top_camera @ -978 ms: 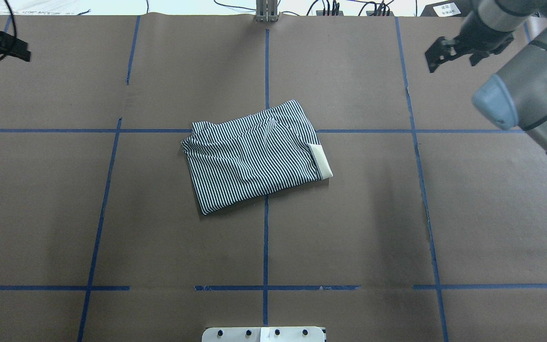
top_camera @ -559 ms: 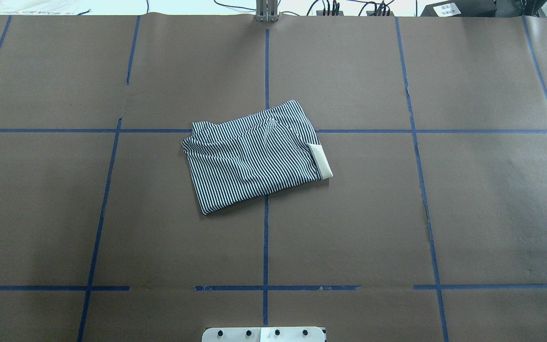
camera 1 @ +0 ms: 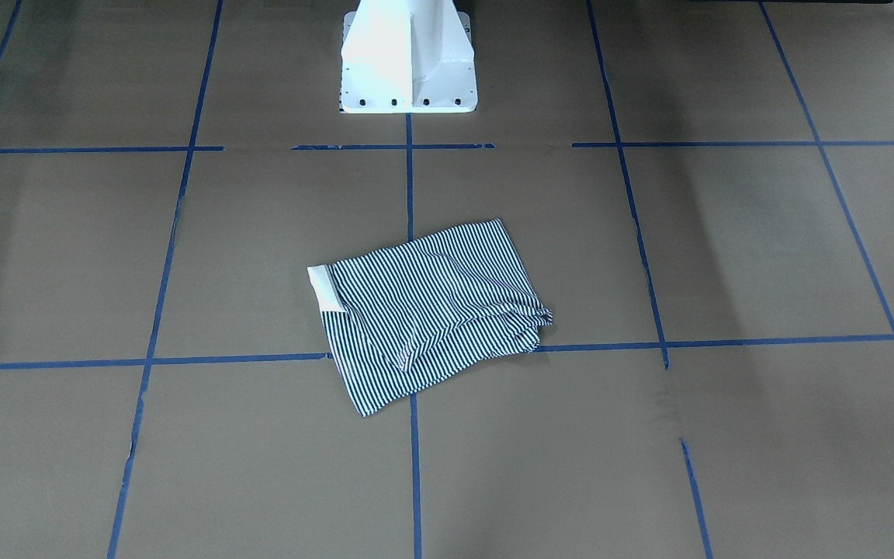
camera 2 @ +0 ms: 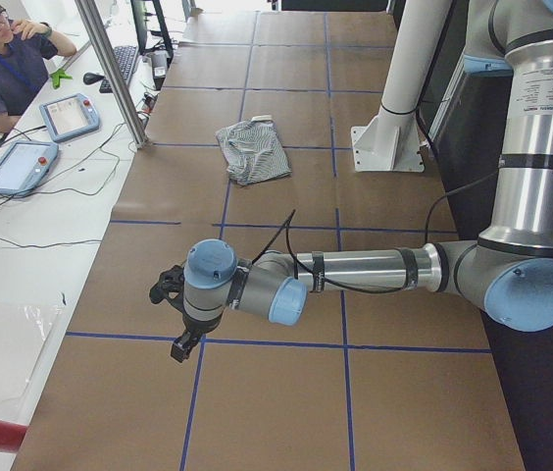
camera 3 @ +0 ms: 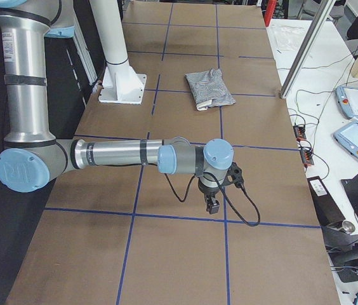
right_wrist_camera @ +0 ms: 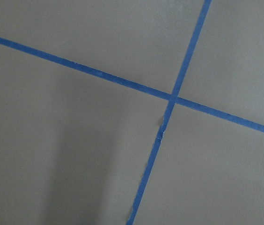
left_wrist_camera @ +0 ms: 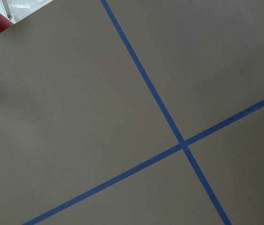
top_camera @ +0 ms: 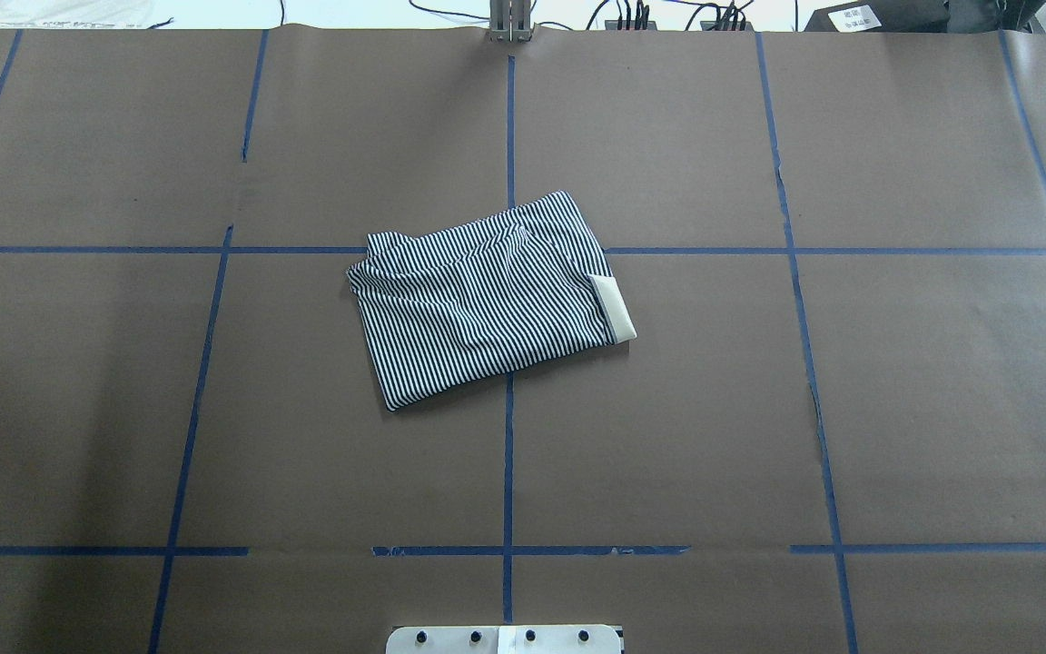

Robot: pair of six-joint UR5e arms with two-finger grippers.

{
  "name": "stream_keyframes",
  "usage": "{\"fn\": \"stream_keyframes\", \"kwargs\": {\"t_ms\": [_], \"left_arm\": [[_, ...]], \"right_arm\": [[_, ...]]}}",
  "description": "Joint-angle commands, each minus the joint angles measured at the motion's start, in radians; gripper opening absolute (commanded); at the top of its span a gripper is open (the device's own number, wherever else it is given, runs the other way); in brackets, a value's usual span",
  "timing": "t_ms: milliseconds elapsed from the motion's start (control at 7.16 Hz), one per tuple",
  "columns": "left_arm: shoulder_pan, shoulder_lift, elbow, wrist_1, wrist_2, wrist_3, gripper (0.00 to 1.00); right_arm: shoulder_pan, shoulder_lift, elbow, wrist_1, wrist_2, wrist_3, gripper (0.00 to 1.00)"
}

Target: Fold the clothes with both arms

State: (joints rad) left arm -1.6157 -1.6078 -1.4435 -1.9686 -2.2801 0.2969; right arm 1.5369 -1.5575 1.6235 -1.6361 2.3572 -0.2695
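In the view from above, the white base (top_camera: 505,639) sits at the bottom middle of the frame, closest to the robot. Past it, in the middle of the brown bench (top_camera: 759,409), lies the striped shirt (top_camera: 487,304). It is folded into a small block, turned a little, and it lies over a crossing of the blue tape lines (top_camera: 508,472). Its cream collar (top_camera: 614,309) pokes out at the right end of the block.

Seen from the bench's left end, the left arm (camera 2: 355,270) reaches low across the middle of the frame. The left gripper (camera 2: 180,343) hangs at its tip and points down at the bench. I cannot tell if it is open or closed. The shirt is well apart from it, farther up the frame. A person (camera 2: 2,69) sits in the upper left corner.

Seen from the other end, the right arm (camera 3: 115,154) reaches across the middle too. The right gripper (camera 3: 212,205) hangs just above a blue line. I cannot tell its state either. The shirt lies far behind it, near the top.
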Motion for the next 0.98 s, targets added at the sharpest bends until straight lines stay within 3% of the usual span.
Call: {"fn": "stream_keyframes", "kwargs": {"t_ms": [0, 279, 419, 838], "left_arm": [[-0.003, 0.012, -0.039, 0.13, 0.007, -0.103, 1.0], [0.002, 0.009, -0.173, 0.378, 0.005, -0.107, 1.0], [0.002, 0.011, -0.21, 0.436, 0.001, -0.107, 1.0], [0.002, 0.012, -0.21, 0.438, -0.001, -0.107, 1.0]], "right_arm": [[0.005, 0.021, -0.056, -0.001, 0.001, 0.129, 1.0], [0.006, 0.011, -0.044, 0.015, 0.001, 0.207, 1.0], [0.006, -0.001, -0.045, 0.015, 0.001, 0.207, 1.0], [0.006, -0.003, 0.001, 0.018, 0.01, 0.208, 1.0]]}}
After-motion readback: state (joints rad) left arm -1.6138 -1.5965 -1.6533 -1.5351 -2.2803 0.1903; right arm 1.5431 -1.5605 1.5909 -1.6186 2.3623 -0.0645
